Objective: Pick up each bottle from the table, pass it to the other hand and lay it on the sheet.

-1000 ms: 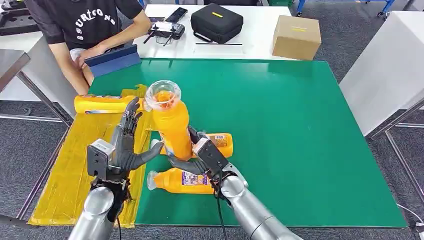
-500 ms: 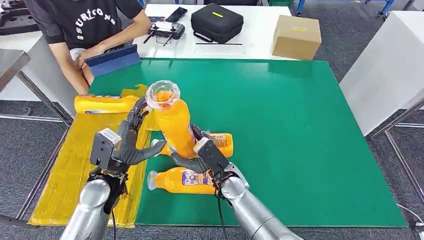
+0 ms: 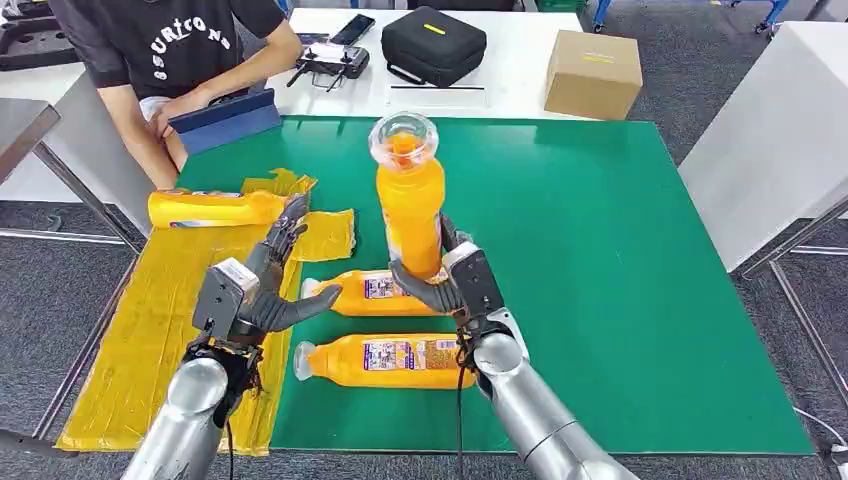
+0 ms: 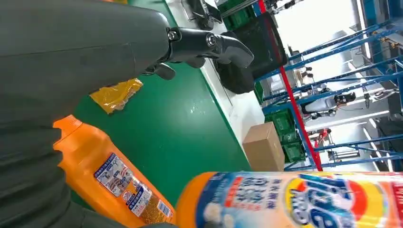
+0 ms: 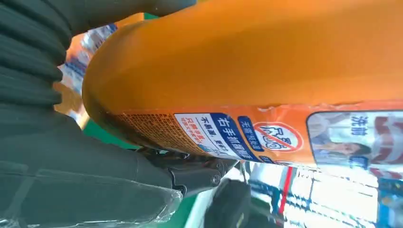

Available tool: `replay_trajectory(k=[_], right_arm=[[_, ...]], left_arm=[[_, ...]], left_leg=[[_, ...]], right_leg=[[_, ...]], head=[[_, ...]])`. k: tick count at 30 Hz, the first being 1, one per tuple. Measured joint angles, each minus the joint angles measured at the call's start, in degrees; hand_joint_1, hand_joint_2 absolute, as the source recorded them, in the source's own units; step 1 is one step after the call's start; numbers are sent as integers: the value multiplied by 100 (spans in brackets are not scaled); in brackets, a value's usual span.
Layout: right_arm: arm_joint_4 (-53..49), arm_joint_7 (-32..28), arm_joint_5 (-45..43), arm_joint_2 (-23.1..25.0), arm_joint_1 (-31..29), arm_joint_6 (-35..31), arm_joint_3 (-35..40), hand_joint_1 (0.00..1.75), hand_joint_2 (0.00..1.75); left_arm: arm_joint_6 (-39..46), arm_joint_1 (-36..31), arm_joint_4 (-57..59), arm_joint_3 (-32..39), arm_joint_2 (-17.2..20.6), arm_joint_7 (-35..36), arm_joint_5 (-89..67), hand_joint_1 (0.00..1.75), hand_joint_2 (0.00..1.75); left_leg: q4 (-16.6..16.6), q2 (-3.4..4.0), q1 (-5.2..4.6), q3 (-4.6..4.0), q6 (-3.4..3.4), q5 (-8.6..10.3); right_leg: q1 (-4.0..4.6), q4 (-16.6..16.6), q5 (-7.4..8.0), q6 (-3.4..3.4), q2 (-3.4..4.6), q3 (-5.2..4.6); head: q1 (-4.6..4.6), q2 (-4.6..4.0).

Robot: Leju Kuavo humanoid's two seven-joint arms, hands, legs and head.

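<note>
My right hand (image 3: 452,287) grips an orange bottle (image 3: 409,210) near its base and holds it upright over the middle of the green mat (image 3: 620,280), clear cap toward the camera. Close up, that bottle (image 5: 266,66) sits pressed against the right hand (image 5: 71,161). My left hand (image 3: 260,292) is open with fingers spread, a little left of it, at the edge of the yellow sheet (image 3: 130,330). Two more orange bottles lie on the mat, one (image 3: 372,292) between the hands and one (image 3: 390,360) nearer me. Another bottle (image 3: 205,207) lies on the sheet's far end.
A person sits at the far left corner with a blue tablet (image 3: 225,120). On the white table behind are a black case (image 3: 433,45), a controller (image 3: 335,62) and a cardboard box (image 3: 592,73). A crumpled yellow flap (image 3: 325,235) lies on the mat.
My right hand has carried the upright bottle to the right and farther away, out from beside the left hand. The left hand stays open and has shifted slightly.
</note>
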Motion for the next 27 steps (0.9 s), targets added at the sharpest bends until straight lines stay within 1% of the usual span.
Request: replay_trajectory(k=[5,10,13,21,27], right_arm=[[2,-24,78,-46,-94,-188,-99,175,175],[138,-133,427,-39,-165,-571,-94,175,175],[334,-188,735,17,-249,-777,-64,175,175],[756,-245,988,223,-512,-894,67,175,175],[1056,-334,1141,374,-568,-973,214,175,175]], left_arm=[[0,-1,0,-50,4,9,-15,0,175],[-2,-9,0,-111,13,18,66,0,175],[-159,-65,0,-168,11,72,234,0,175],[-345,-284,11,-369,-20,203,494,0,175],[-363,-554,122,-494,-118,299,717,0,175]], left_leg=[[0,0,0,0,0,0],[0,-1,0,-1,0,0],[0,1,0,-1,0,0],[0,0,1,-1,0,2],[0,0,0,-2,1,1]], right_leg=[[0,0,0,0,0,0],[0,0,0,0,-1,0],[0,0,0,0,0,0],[0,1,0,0,-1,0],[0,1,0,0,-1,0]], head=[[0,0],[0,0],[2,0],[0,0],[0,0]])
